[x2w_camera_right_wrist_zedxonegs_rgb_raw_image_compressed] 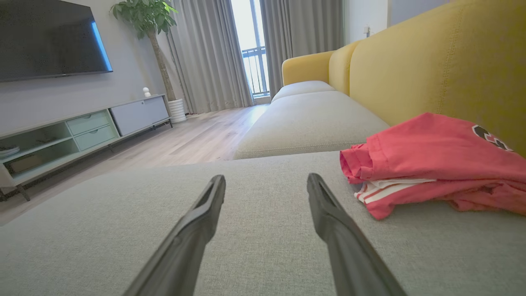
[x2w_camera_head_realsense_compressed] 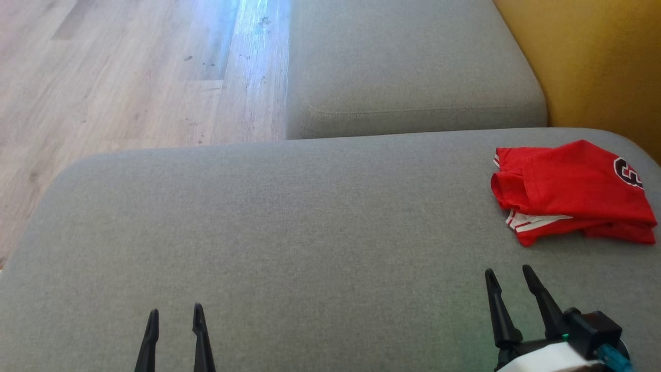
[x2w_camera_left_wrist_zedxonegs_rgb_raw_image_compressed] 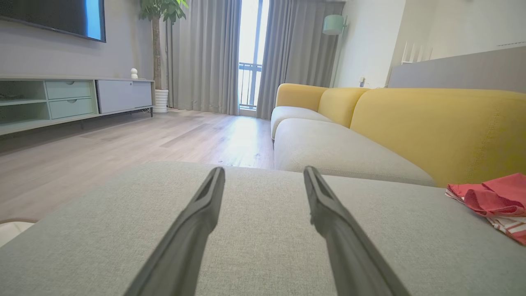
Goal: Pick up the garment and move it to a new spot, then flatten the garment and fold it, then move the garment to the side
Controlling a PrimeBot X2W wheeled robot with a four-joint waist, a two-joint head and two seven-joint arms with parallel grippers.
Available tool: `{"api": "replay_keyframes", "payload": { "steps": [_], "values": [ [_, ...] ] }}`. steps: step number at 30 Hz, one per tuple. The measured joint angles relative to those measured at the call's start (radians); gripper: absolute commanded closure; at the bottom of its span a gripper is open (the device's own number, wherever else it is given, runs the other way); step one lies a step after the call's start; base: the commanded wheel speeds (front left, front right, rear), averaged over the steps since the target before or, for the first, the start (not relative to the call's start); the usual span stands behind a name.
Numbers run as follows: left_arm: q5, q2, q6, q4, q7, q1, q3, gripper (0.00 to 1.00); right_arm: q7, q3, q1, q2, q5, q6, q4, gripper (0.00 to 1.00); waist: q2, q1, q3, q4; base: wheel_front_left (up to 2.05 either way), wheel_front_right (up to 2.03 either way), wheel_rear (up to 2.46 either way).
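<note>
The garment (x2w_camera_head_realsense_compressed: 570,194) is red with white stripes and a dark emblem. It lies folded in a compact bundle at the right edge of the grey sofa cushion (x2w_camera_head_realsense_compressed: 289,232), close to the yellow backrest. My right gripper (x2w_camera_head_realsense_compressed: 508,276) stands open just in front of it, with nothing between its fingers. In the right wrist view the garment (x2w_camera_right_wrist_zedxonegs_rgb_raw_image_compressed: 431,164) lies just right of the open right gripper (x2w_camera_right_wrist_zedxonegs_rgb_raw_image_compressed: 266,183). My left gripper (x2w_camera_head_realsense_compressed: 175,314) stands open at the lower left, far from the garment. In the left wrist view the garment (x2w_camera_left_wrist_zedxonegs_rgb_raw_image_compressed: 493,197) shows at the right edge, beyond the open left gripper (x2w_camera_left_wrist_zedxonegs_rgb_raw_image_compressed: 264,174).
A second grey seat cushion (x2w_camera_head_realsense_compressed: 408,67) lies beyond the near one. The yellow backrest (x2w_camera_head_realsense_compressed: 599,62) rises on the right. Wooden floor (x2w_camera_head_realsense_compressed: 129,72) lies to the left. A TV cabinet (x2w_camera_left_wrist_zedxonegs_rgb_raw_image_compressed: 74,100) and a potted plant (x2w_camera_left_wrist_zedxonegs_rgb_raw_image_compressed: 158,53) stand across the room.
</note>
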Motion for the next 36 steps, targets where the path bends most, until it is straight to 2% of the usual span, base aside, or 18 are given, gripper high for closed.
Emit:
{"api": "replay_keyframes", "payload": {
  "steps": [10, 13, 14, 19, 36],
  "values": [
    [0.016, 0.000, -0.003, -0.009, 0.000, 0.000, 0.007, 0.00, 0.000, 0.028, 0.000, 0.000, -0.001, 0.000, -0.002, 0.00, 0.0000, 0.0000, -0.011, 0.001, 0.00, 0.00, 0.00],
    [0.023, 0.000, -0.016, -0.004, 0.000, 0.000, 0.006, 0.00, 0.000, 0.037, 0.000, 0.000, -0.001, 0.000, 0.001, 0.00, 0.0000, 0.0000, -0.014, -0.003, 0.00, 0.00, 0.00],
    [0.025, -0.001, -0.019, 0.023, 0.002, 0.000, 0.000, 1.00, 0.001, 0.039, 0.002, 0.000, 0.000, 0.000, 0.024, 1.00, 0.0000, 0.0000, -0.015, -0.004, 0.00, 0.00, 0.00],
    [0.015, -0.001, -0.019, 0.094, 0.006, 0.029, -0.002, 1.00, 0.005, 0.039, 0.048, 0.000, 0.009, 0.000, 0.095, 1.00, 0.0000, 0.0001, -0.012, -0.004, 0.00, 0.00, 0.00],
    [-0.193, 0.002, -0.047, 0.120, 0.042, -0.010, 0.002, 1.00, 0.050, 0.009, 0.031, 0.002, 0.198, 0.000, 0.090, 1.00, 0.0000, 0.0003, 0.010, -0.010, 0.00, 0.00, 0.00]
  ]
}}
